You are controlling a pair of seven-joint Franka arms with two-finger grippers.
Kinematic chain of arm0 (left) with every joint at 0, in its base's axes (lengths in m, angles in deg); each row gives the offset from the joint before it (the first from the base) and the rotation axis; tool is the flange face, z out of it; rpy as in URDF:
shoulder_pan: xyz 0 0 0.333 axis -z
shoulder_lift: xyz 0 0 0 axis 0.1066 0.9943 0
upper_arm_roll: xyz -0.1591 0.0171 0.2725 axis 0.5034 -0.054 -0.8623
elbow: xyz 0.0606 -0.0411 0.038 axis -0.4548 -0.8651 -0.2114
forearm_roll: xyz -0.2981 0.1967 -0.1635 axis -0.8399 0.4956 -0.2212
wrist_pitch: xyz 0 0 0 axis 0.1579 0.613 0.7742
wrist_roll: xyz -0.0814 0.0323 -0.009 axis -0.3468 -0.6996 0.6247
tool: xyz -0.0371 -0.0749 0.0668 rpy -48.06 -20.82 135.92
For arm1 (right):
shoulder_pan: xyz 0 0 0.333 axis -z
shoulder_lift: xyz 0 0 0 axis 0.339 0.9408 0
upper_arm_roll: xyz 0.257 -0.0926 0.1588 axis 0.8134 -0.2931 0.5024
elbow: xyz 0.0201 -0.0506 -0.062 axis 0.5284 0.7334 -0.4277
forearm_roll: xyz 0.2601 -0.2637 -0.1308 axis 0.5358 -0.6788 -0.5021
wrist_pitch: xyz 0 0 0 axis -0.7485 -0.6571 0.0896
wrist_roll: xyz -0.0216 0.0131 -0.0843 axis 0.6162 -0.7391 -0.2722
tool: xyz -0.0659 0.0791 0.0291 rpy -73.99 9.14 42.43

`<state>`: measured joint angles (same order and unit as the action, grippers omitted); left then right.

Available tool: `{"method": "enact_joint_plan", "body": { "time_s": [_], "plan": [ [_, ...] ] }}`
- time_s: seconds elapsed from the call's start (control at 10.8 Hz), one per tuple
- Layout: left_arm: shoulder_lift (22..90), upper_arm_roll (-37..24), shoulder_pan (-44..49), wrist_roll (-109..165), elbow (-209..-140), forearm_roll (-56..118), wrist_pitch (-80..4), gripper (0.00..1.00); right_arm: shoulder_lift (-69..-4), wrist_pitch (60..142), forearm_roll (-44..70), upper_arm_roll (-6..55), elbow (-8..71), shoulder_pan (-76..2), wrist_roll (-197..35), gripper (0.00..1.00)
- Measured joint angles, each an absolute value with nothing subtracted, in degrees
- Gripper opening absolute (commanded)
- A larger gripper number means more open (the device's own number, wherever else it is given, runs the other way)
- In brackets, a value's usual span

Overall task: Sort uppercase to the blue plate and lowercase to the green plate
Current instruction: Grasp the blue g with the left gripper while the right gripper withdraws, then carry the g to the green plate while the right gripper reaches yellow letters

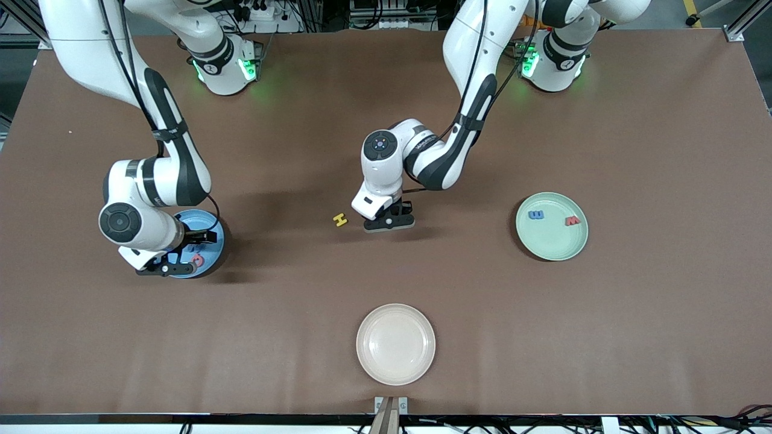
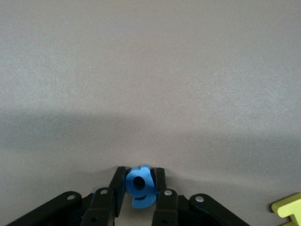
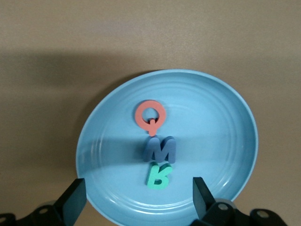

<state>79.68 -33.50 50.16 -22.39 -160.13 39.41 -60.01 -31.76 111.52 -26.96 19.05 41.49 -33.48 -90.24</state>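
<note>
Three foam capital letters lie in the round, shallow blue plate [image 3: 221, 117], a fact only the right wrist view makes plain: the red ring-shaped Q [image 3: 151, 116], the dark blue M [image 3: 160, 149] and the teal R [image 3: 158, 176], touching in a row. In the front view the right arm hides most of that plate. The right gripper [image 3: 136, 197] hangs over the plate with its jaws spread wide, holding nothing.

The left wrist view shows the left gripper [image 2: 140, 188] low at the brown table [image 2: 150, 70], its fingers [image 2: 161, 181] drawn in against the small blue foam g [image 2: 140, 186]. The yellow foam H [image 1: 340, 220] lies just beside it.

The round, pale mint-green plate [image 1: 552, 248], at the left arm's end, carries the blue E-shaped piece [image 1: 535, 214] and the dark red m [image 1: 572, 221], apart. A cream plate [image 1: 395, 374] sits nearest the front camera.
</note>
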Motion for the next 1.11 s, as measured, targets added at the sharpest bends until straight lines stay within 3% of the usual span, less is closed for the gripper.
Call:
{"method": "enact_joint_plan", "body": {
  "time_s": [0.65,1.11],
  "plan": [
    [79.56,-33.56,49.24,-22.39,-159.56,39.07,-58.06,0.12,-31.75,111.95,-26.74,22.56,41.19,-33.82,-98.12,1.00],
    [74.41,-33.58,45.26,-13.40,-159.43,33.19,-48.27,0.12,-30.70,112.20,-21.50,23.71,38.71,-39.16,-110.46,1.00]
  ]
}}
